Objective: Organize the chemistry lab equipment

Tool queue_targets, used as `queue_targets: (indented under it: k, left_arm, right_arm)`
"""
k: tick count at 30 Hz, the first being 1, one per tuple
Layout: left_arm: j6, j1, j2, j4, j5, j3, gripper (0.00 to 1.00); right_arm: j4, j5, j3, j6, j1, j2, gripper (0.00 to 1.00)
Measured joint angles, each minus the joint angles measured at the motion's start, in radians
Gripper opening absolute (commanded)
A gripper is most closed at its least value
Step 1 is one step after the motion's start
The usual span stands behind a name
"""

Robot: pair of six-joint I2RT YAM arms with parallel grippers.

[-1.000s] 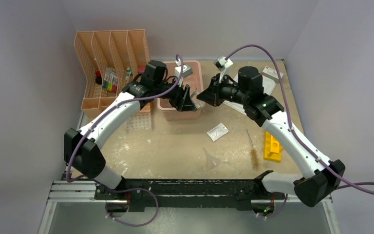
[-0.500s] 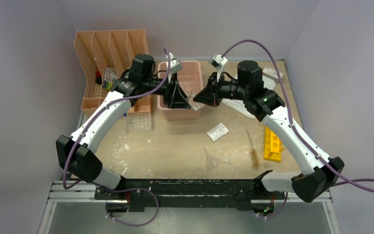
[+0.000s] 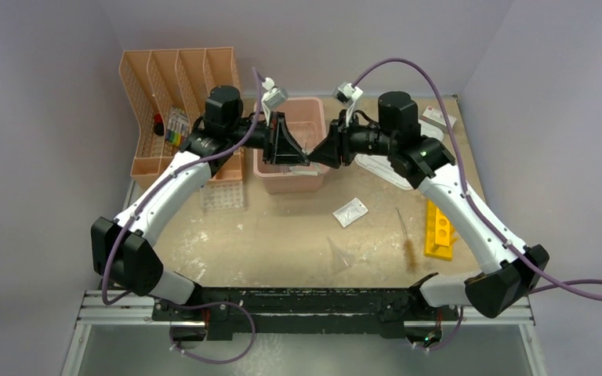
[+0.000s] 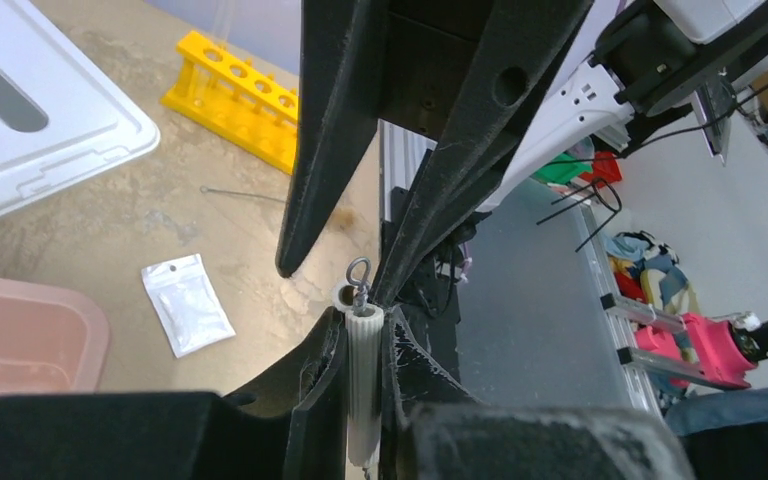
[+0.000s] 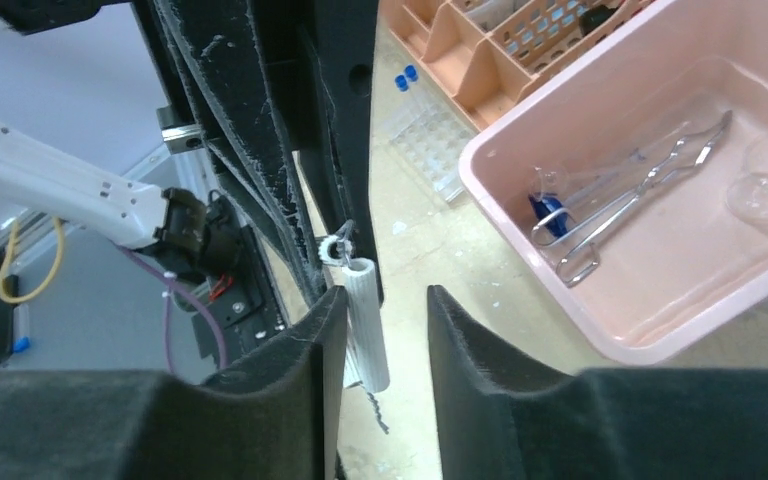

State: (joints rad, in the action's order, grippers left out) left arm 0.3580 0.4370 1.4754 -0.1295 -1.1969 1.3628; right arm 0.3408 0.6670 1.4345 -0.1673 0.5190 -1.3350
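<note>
Between the fingers of our left claw [image 4: 365, 318] the white ribbed rod [image 4: 364, 372] is clenched, long axis along the fingers, wire eyelet leading. Just past it the right claw [image 5: 388, 297] gapes around the rod, one finger touching. Below them is the near rim of the pink bin [image 3: 282, 186].

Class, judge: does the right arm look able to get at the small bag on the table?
Probably yes. The small bag lies alone on bare table, nothing over it, and the right claw stands open. First it must leave the white rod that the left claw grips above the pink bin.
</note>
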Motion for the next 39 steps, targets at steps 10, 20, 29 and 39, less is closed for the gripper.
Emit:
queue_targets:
  k: [10,20,29,39]
  left_arm:
    - [-0.029,-0.014,0.064,-0.072,0.186,0.045,0.00]
    - [0.043,-0.030,0.256,-0.146,0.536,0.071,0.00]
    - [0.136,-0.024,0.426,-0.140,0.708,0.098,0.00]
    - [0.156,0.024,0.563,-0.123,0.768,0.122,0.11]
  right_arm:
    - [0.010,-0.399,-0.029,-0.042,0.008,0.024,0.62]
    - [0.030,-0.821,-0.088,-0.123,-0.001,0.132,0.62]
    - [0.061,-0.876,-0.173,-0.201,-0.001,0.132,0.62]
    - [0.074,-0.921,-0.213,-0.254,-0.001,0.143,0.62]
